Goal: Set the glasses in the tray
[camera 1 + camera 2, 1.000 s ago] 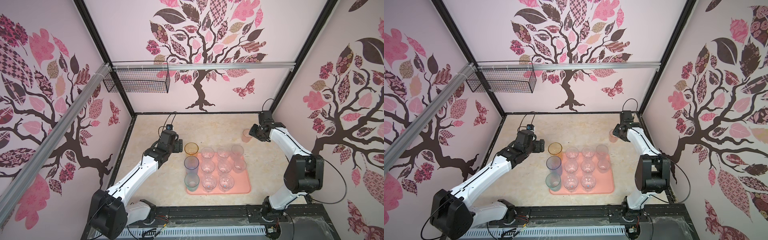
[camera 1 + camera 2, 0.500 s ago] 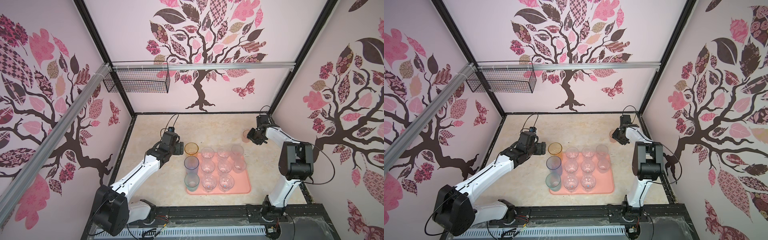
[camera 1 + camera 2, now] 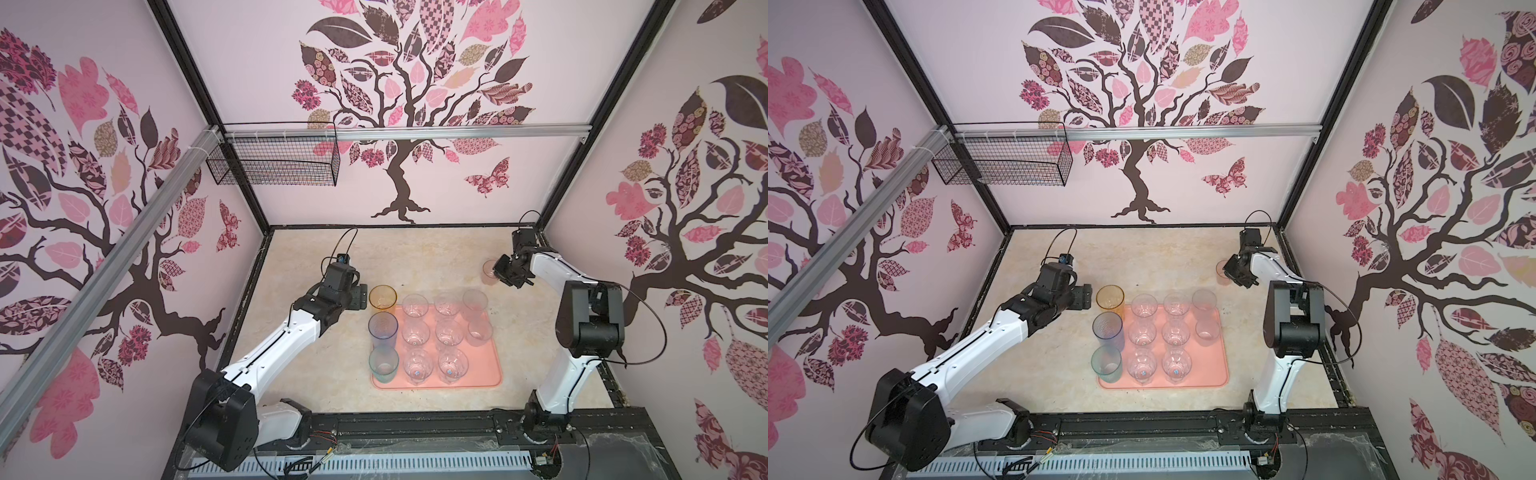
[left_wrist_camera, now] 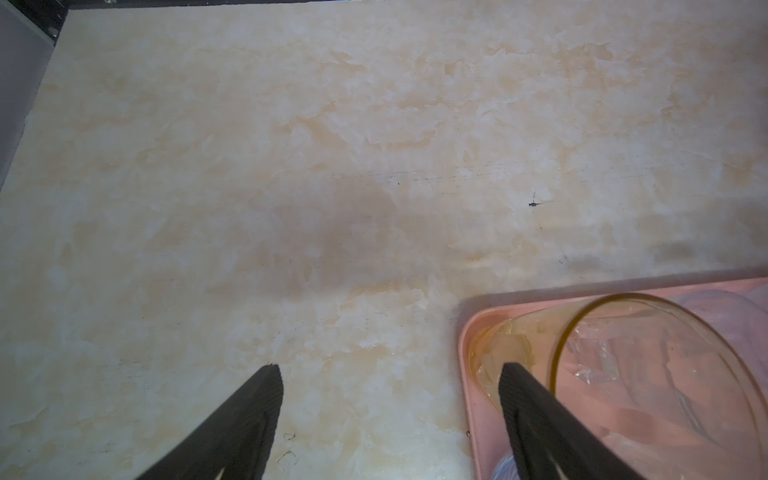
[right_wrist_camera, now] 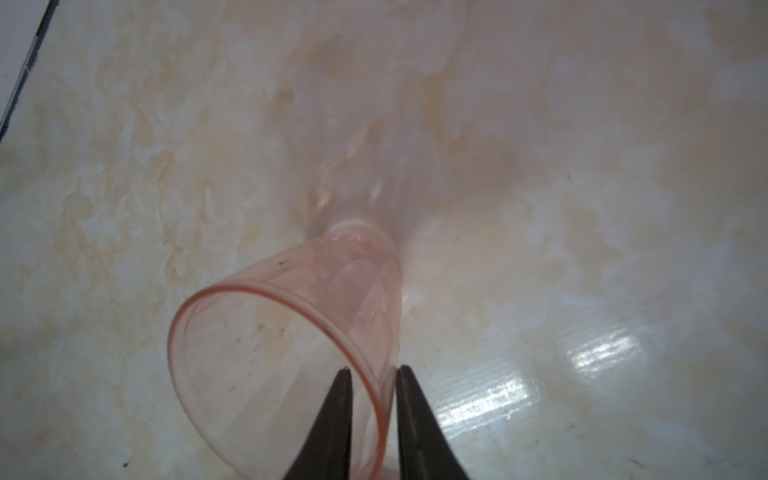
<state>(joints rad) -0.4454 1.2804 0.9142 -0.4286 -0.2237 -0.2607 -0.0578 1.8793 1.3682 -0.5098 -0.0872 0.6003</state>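
Pinkish-orange glass (image 5: 270, 353), rim between right pincer (image 5: 374, 370)

pinkish-orange glass (image 5: 291, 332) standing on marbled beige table (image 5: 540, 166), rim wall pinched by right gripper (image 5: 374, 370), one black finger inside, one outside, glare patch nearby

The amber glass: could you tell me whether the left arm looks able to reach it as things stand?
Probably yes. The left gripper is open right beside the amber glass, which stands at the tray's corner, with nothing between them.
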